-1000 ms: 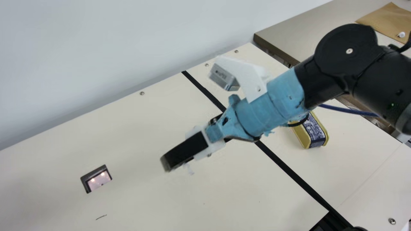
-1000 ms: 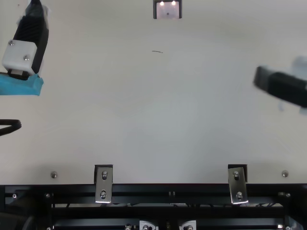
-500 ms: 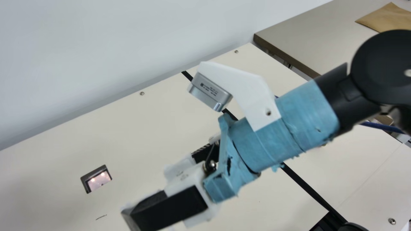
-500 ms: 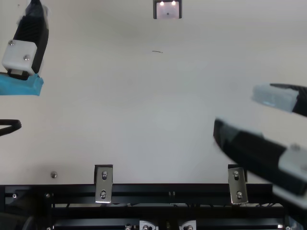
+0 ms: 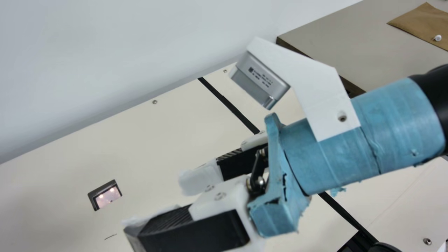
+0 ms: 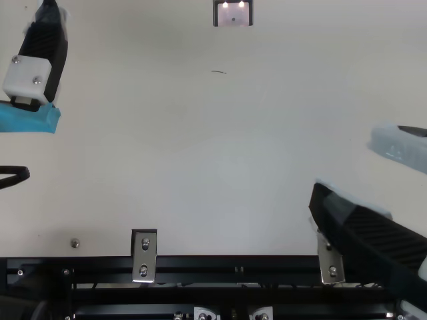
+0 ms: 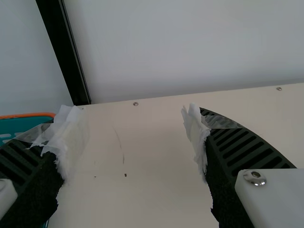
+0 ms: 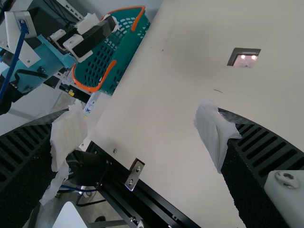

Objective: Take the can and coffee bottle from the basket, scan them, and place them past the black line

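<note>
My right gripper (image 5: 157, 206) stands open over the near side of the black line (image 5: 229, 105) in the main view. From above, the right gripper (image 6: 348, 165) hangs near the table's front right. In its wrist view, nothing is between the right gripper's (image 8: 137, 128) taped fingertips. At the top view's upper left is my left gripper (image 6: 40, 53); in its own view the left gripper (image 7: 133, 126) is open and holds nothing. A teal basket (image 8: 128, 52) with orange handles lies beside the left gripper in the right wrist view.
A lit scanner window (image 5: 105, 196) is set into the table, also seen as a scanner window (image 6: 233, 15) from above. A wall (image 5: 122, 42) runs along the table's back. A side table (image 5: 336, 38) bears a brown sheet (image 5: 421, 21). Metal brackets (image 6: 144, 257) line the front edge.
The right gripper has come toward the table's front edge, then shifted slightly right. Its arm now covers the yellow tin seen past the black line earlier. The left arm has kept still.
</note>
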